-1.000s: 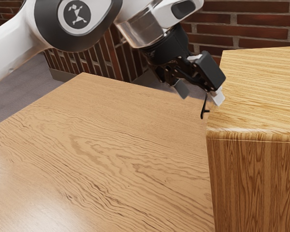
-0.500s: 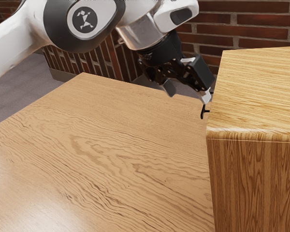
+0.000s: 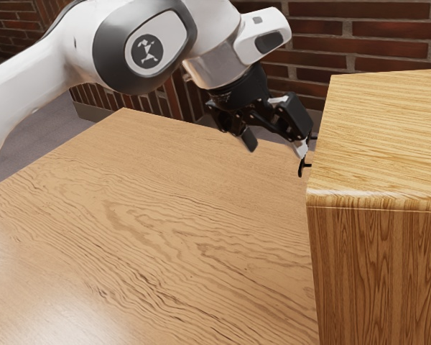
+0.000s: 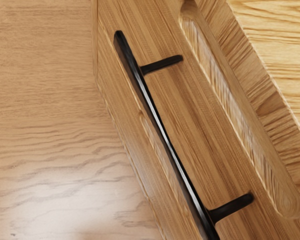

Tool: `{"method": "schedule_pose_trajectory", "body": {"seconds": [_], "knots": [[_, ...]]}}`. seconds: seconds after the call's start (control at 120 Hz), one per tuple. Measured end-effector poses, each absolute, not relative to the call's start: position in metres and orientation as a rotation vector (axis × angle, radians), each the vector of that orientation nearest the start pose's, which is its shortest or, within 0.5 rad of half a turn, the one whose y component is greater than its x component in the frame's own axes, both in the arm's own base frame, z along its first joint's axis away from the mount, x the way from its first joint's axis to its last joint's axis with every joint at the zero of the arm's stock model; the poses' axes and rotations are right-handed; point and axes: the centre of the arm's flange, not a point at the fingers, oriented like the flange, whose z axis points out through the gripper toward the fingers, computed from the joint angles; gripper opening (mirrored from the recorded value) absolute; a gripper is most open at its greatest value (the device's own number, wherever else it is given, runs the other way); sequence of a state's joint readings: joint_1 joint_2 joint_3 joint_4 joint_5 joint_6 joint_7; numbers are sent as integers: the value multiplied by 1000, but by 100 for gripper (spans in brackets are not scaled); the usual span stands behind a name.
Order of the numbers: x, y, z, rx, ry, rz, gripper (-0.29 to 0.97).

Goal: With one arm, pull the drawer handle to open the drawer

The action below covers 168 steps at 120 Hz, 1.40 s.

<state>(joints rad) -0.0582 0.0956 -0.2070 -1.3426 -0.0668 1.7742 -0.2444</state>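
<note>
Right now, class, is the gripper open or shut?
Open: the gripper's two fingers stand well apart near the drawer handle, with nothing clamped between them.

room above table (image 3: pixel 165 215); cabinet (image 3: pixel 377 136) blocks.

One cabinet (image 3: pixel 388 136), one drawer (image 4: pixel 192 112), one handle (image 4: pixel 163 135) on two posts (image 4: pixel 160 64), one bench (image 3: pixel 151 215), one arm (image 3: pixel 72 65).

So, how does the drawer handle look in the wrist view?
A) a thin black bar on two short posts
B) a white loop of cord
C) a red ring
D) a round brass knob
A: the handle is a thin black bar, held off the wooden drawer front by two short black posts.
</note>
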Motion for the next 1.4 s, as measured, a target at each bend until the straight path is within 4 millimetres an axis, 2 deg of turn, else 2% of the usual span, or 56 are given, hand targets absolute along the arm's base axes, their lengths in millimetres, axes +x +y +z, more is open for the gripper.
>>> {"method": "schedule_pose_trajectory", "body": {"seconds": [0.242,0.508,0.775,1.067,1.308,1.4], "knots": [[578,-155,706,-3287,-48,-569,68],[582,-152,692,-3289,-104,-542,68],[583,-151,692,-3287,-128,-544,68],[586,-139,685,-3281,-181,-528,68],[589,-141,677,-3289,-221,-534,68],[591,-133,680,-3286,-266,-557,68]]}}
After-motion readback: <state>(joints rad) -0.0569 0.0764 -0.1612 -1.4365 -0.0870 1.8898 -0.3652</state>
